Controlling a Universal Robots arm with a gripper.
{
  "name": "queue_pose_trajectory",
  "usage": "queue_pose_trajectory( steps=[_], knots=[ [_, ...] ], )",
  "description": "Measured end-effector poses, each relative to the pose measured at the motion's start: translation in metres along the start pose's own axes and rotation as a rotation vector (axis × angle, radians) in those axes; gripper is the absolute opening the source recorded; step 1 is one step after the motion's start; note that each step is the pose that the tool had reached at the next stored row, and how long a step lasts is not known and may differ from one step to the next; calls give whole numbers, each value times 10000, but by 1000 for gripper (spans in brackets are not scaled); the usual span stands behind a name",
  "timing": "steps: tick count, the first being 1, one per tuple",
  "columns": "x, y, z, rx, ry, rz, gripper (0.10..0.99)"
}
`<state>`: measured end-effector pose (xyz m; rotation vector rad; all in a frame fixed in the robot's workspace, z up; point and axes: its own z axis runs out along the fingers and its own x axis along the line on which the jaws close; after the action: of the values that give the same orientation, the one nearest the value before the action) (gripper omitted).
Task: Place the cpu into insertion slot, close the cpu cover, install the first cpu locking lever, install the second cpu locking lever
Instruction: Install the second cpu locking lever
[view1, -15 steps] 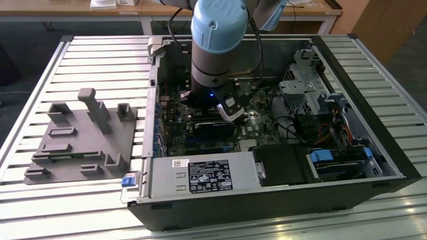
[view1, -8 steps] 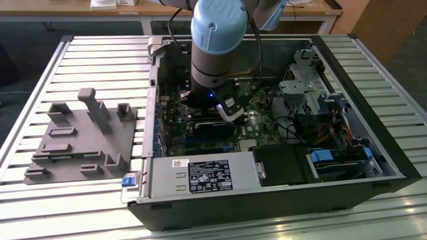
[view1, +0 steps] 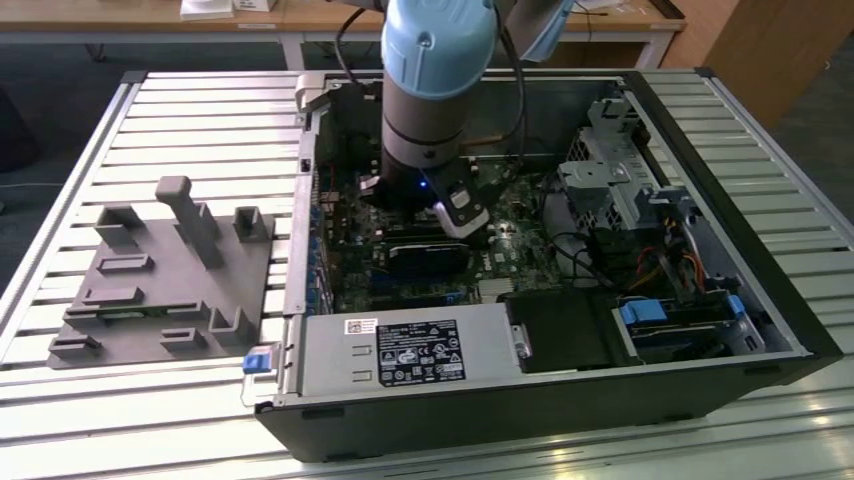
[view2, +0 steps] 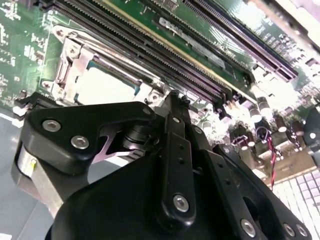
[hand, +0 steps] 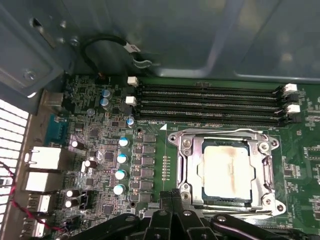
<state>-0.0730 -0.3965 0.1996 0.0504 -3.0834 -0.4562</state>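
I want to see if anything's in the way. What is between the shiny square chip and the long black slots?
In the first wrist view, only the cpu cover frame and a strip of green board separate the cpu from the memory slots.

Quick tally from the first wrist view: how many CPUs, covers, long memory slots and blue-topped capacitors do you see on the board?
cpu: 1
cpu cover: 1
memory slots: 4
blue-topped capacitors: 7
Total: 13

In the exterior view our arm (view1: 427, 90) hides the insertion slot, its top cut off by the frame edge
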Motion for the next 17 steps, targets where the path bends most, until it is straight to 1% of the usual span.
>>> queue_pose_trajectory(
  steps=[5,12,17],
  knots=[
    [2,25,-83,0,0,0,106],
    [5,69,-228,0,0,0,106],
    [6,95,-312,0,0,0,106]
  ],
)
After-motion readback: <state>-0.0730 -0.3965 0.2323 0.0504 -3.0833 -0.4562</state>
